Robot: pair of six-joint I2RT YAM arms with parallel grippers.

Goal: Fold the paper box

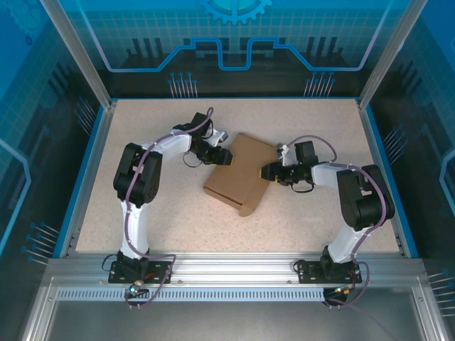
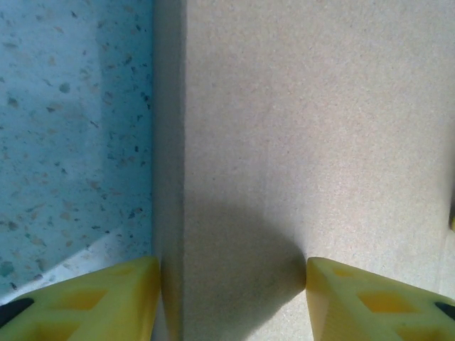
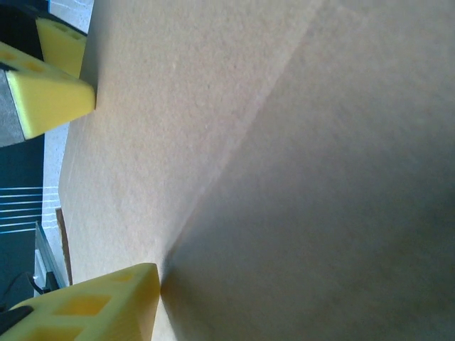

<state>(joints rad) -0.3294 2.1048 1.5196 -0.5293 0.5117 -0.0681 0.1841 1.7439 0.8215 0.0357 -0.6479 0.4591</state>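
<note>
**Paper box mostly folded, braced at both ends**
The paper box (image 1: 238, 174) is seen at the middle of the table (image 1: 163, 217), flattened into a shallow shape; final closing is judged undone. The left gripper (image 1: 222, 156) and right gripper (image 1: 268, 172) are spread against its cardboard, with nothing pinched.

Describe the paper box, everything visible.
The paper box is plain brown cardboard, matte and unprinted, folded into a flat rectangular shape. It lies skewed near the middle of the speckled table. A small flap juts out at its near corner. The right wrist view shows a crease running diagonally across its face; the left wrist view shows one straight edge with table beside it. The left hand meets its far-left edge and the right hand its right edge, both open.
</note>
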